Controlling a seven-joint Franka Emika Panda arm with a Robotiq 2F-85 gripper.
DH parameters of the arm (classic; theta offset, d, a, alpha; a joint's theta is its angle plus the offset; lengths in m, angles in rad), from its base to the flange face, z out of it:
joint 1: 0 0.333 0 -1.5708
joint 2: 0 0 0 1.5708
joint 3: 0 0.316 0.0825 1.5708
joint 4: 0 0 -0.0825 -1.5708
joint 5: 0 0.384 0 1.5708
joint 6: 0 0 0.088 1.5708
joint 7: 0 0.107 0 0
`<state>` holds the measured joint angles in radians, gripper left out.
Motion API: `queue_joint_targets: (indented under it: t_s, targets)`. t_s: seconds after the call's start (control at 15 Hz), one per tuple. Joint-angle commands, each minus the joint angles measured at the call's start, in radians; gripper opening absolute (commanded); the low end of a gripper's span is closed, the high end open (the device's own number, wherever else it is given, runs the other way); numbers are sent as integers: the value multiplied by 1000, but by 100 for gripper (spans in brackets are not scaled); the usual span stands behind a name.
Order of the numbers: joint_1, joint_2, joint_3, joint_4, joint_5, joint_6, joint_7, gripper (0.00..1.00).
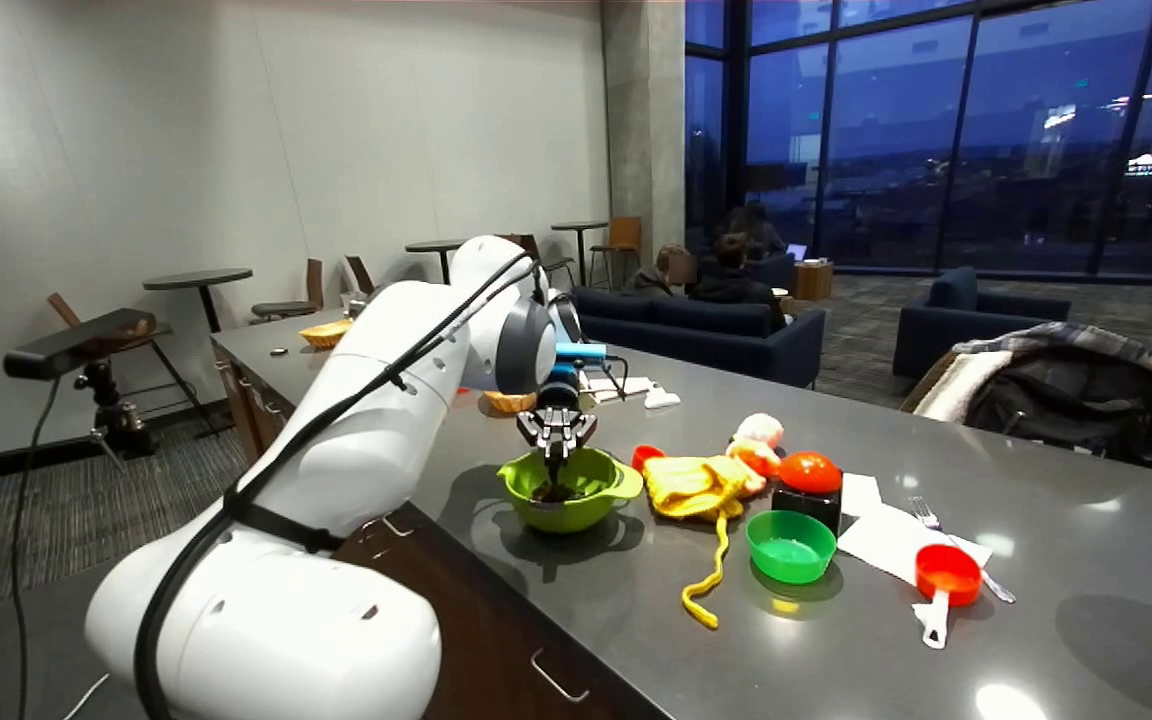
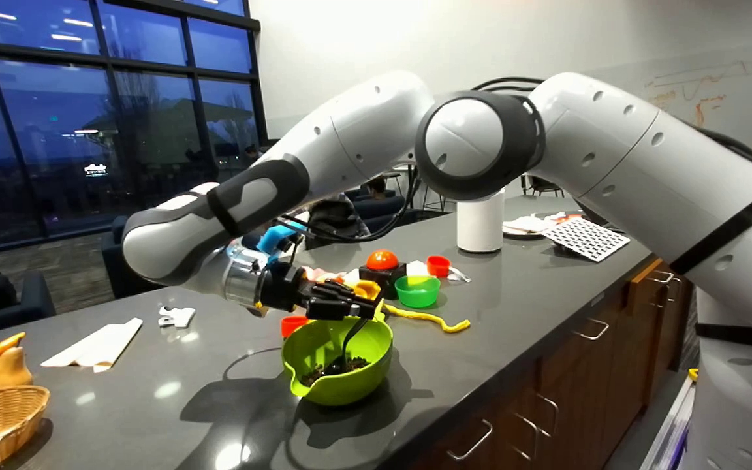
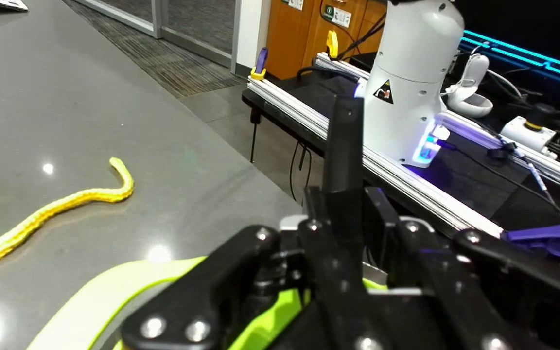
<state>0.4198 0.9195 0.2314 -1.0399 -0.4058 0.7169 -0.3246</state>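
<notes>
So the gripper (image 2: pixel 375 309) is pinched tight around the handle (image 3: pixel 344 160) of a black spoon (image 2: pixel 335 367) (pretty sure it's a spoon, the end's hard to make out). It slants down into the green bowl (image 2: pixel 369 380), tip in among some dark bits (image 2: pixel 358 363) at the bottom. No clue what those are.

How far along? I'd call it midway. The grab is sorted, and so is getting the spoon into the bowl. It isn't lifted clear yet or let go of, and all the bits I can see lie in the bowl. Can't tell if they're getting moved around right now.

The bowl sits upright on the counter (image 2: pixel 519 290), with a yellow cloth (image 1: pixel 686 485) near its grip side and a yellow cord (image 3: pixel 100 195) trailing off across the top. A green cup (image 1: pixel 786 567) is a bit past that, just beside a black box (image 2: pixel 394 279) with a red dome (image 2: pixel 383 260) on it.
</notes>
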Motion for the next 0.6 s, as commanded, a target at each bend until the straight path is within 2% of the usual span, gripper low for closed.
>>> queue_joint_targets:
  t_s: [0.0, 0.53]
  targets:
    - [21, 21, 1, 44, -11, -37, 20, 6]
    - [-13, -48, -2, -63, 27, 10, 81, 6]
